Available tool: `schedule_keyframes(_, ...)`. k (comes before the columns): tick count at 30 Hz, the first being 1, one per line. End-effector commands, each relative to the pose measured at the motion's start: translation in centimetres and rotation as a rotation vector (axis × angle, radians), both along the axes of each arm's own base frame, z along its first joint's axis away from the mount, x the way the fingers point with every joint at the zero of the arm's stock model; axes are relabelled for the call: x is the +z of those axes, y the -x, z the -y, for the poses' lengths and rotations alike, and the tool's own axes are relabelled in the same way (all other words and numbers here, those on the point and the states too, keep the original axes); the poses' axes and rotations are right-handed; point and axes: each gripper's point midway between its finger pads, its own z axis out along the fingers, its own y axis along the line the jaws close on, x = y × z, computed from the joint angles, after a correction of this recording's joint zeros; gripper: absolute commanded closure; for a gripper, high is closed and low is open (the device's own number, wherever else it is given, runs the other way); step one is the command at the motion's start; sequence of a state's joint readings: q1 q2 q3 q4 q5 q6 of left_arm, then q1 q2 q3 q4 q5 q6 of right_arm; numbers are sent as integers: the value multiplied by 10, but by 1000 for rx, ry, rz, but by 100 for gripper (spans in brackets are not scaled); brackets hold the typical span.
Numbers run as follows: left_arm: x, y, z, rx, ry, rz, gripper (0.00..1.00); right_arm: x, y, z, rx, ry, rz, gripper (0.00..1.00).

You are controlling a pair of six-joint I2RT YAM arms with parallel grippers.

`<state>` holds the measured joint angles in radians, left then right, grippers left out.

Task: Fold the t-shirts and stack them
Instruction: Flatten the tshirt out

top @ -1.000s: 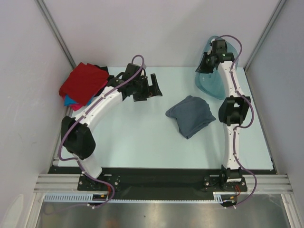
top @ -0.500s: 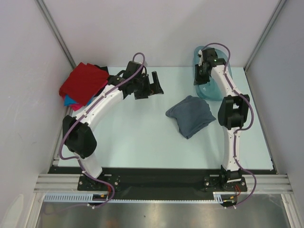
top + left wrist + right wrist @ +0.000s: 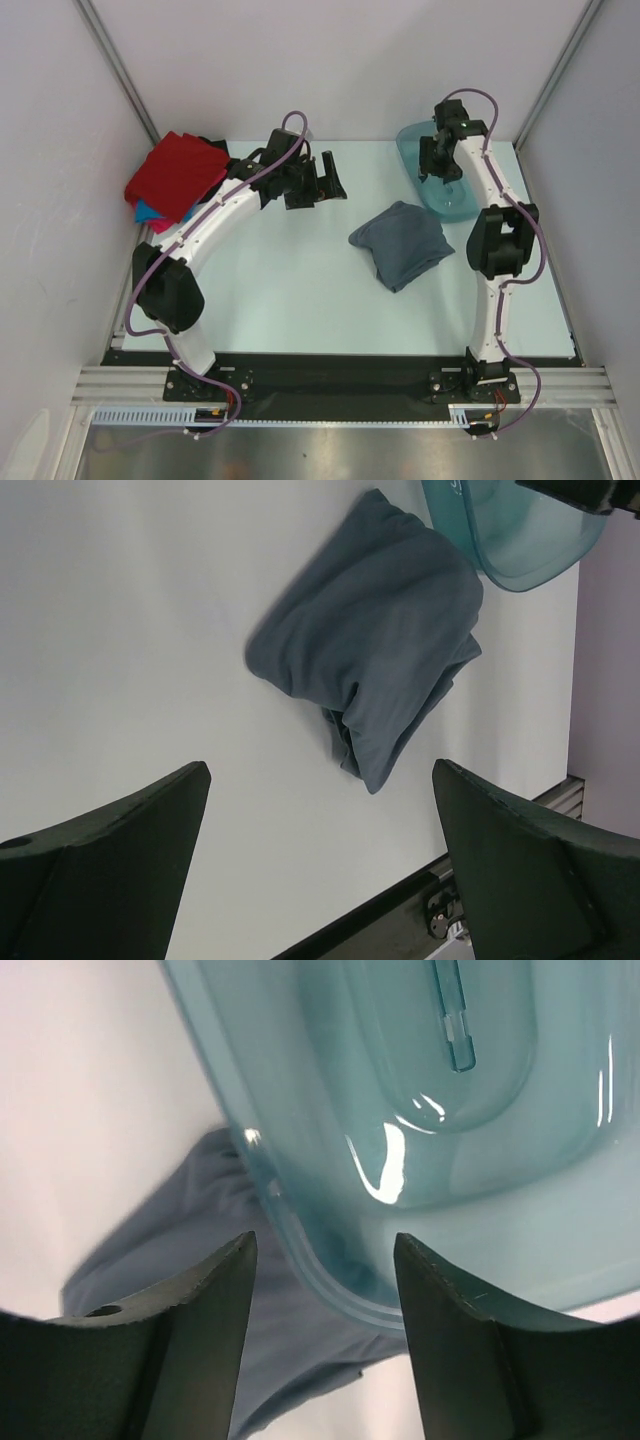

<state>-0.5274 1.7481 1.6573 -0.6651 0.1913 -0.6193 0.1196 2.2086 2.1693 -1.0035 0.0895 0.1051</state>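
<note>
Pale grey walls (image 3: 330,60) are seen to enclose a light, mint-tinted table (image 3: 290,280), with both arms bolted at its near edge.

At the far left corner a stack of t-shirts is found: a red shirt (image 3: 175,172) lies on top, a bright blue shirt (image 3: 147,210) and a pink edge (image 3: 165,227) show beneath it on the near side, and a black shirt (image 3: 212,146) shows at the far side.

Just right of the stack, the left tool (image 3: 325,183) is held above bare table, its fingers spread wide and nothing between them. In the left wrist view the same tool (image 3: 320,770) is pointed towards the slate grey-blue shirt (image 3: 375,650), which lies well apart from it, crumpled into a loose bundle rather than folded flat.

That grey-blue shirt (image 3: 402,243) is placed right of the table's centre, between the two arms. Its far right edge is met by the teal tub (image 3: 455,200), whose rim is seen to overlap the cloth in the right wrist view (image 3: 150,1250).

Farthest right, the right tool (image 3: 437,168) is held over the tub. Its fingers are parted, with a clear gap between them (image 3: 325,1242), and the tub's (image 3: 450,1160) rim and interior and the grey-blue shirt are seen beyond; nothing is gripped. The grey-blue shirt lies near this tool, on its near left side, untouched.
</note>
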Motion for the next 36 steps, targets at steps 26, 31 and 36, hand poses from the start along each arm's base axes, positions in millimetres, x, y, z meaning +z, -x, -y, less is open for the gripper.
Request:
schedule_keyframes(26,26,2,5,-34,32,72,0,-52,44,-98,33,-171,-137,69)
schedule_keyframes(31,24,1,5,-40,17,63,0,-69,42,-86,5,-142,-146,70)
schedule_keyframes(36,23,-1,4,-43,8,66,0,-77,29,-61,-48,-77,-94,69)
